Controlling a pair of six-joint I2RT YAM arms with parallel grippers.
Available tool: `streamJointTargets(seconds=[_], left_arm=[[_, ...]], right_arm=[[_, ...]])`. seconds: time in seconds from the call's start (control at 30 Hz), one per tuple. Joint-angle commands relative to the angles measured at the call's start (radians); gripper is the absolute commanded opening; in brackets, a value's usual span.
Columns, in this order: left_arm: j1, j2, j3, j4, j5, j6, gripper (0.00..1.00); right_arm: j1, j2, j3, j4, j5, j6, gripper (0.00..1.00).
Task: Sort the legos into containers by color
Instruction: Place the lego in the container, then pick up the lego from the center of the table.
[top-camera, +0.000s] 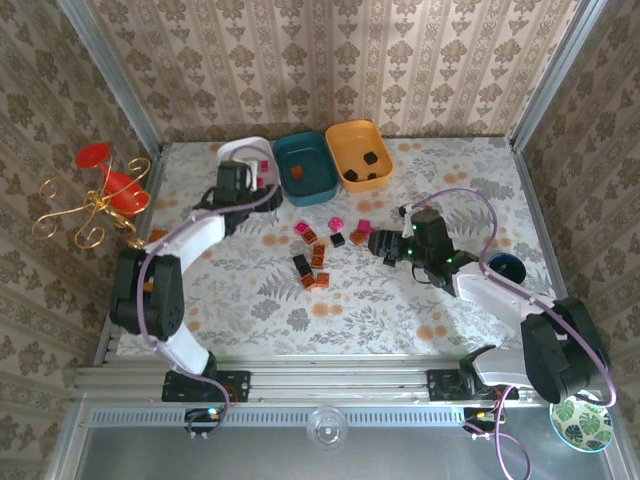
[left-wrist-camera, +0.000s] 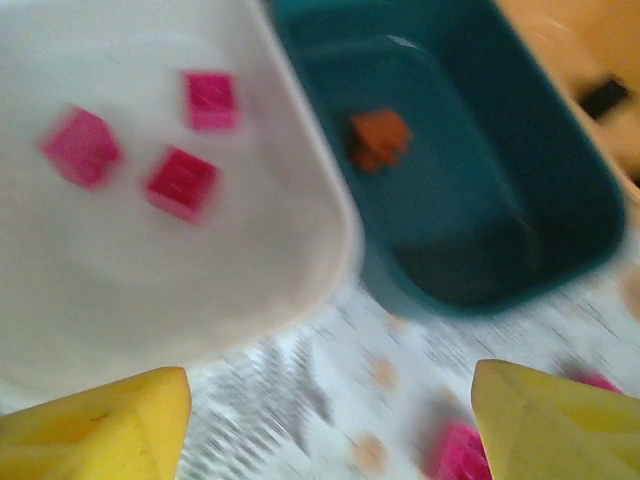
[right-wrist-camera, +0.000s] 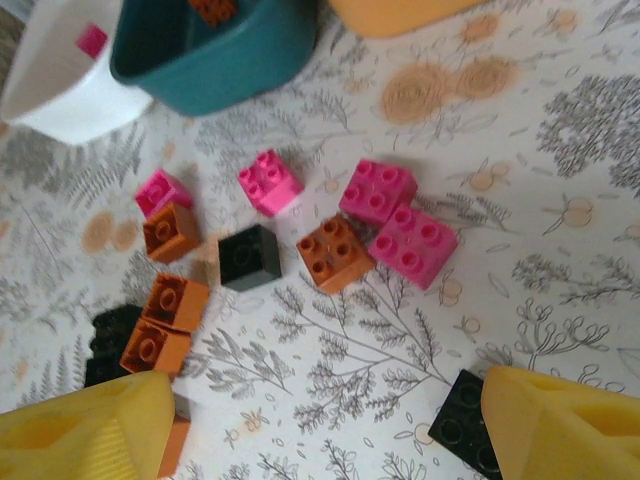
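**Mid-sort: both jaws empty, a mixed pile left on the bench**

The floral bench (top-camera: 400, 310) carries everything. The left arm (top-camera: 195, 235) reaches to the far left, with its jaws by the near edge of the white tray (top-camera: 250, 148). The left wrist view is blurred, but its yellow fingertips (left-wrist-camera: 100, 425) stand well apart with nothing between them. The right arm (top-camera: 490, 290) holds its jaws low, just right of the loose pile. They are also wide and empty, with a fingertip (right-wrist-camera: 85, 430) on either side of that view.

Three trays stand side by side along the far edge: white on the left, the teal tray (top-camera: 284, 165) in the middle, the orange tray (top-camera: 352, 143) on the right. The white one holds pink bricks (left-wrist-camera: 182, 183), the teal an orange brick (left-wrist-camera: 380, 138), and the orange tray black bricks (top-camera: 370, 160), so the colour pairing looks settled.

The legos (top-camera: 320, 250) not yet sorted lie mid-bench, near of the trays. Pink, orange and black are mixed, and several touch. One black brick (right-wrist-camera: 467, 422) lies apart from them, close to the right-hand fingertip.

The step in hand appears to be choosing the next brick. That lone black one looks the easiest: lower the right jaws squarely over it, close without nudging its neighbours, then carry it far to the orange tray.
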Motion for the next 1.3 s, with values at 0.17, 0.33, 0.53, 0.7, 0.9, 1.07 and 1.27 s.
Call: streamJointTargets(seconds=[0.17,0.33,0.53,0.7,0.9,1.07,1.27], left_arm=[[-0.083,-0.144,-0.291,0.095,0.135,-0.077,0.75],[-0.079,-0.237,-0.388,0.078,0.082,-0.061,0.75],[-0.051,-0.306,-0.432,0.085,0.054,-0.059,0.76],[-0.041,-0.319,-0.434,0.091,0.057,-0.058,0.76],[-0.036,-0.315,-0.433,0.095,0.066,-0.058,0.76],[-0.035,-0.322,-0.428,0.087,0.07,-0.055,0.76],[-0.031,-0.325,-0.428,0.089,0.072,-0.054,0.76]], right_arm=[[0.181,0.15,0.138,-0.121,0.159,-0.093,0.8],[0.288,0.201,0.187,-0.193,0.181,-0.127,0.79],[0.39,0.284,0.195,-0.153,0.155,-0.18,0.75],[0.435,0.377,0.246,-0.147,0.164,-0.215,0.73],[0.433,0.469,0.302,-0.133,0.22,-0.229,0.69],[0.411,0.532,0.339,-0.128,0.233,-0.252,0.67],[0.37,0.565,0.359,-0.101,0.174,-0.279,0.62]])
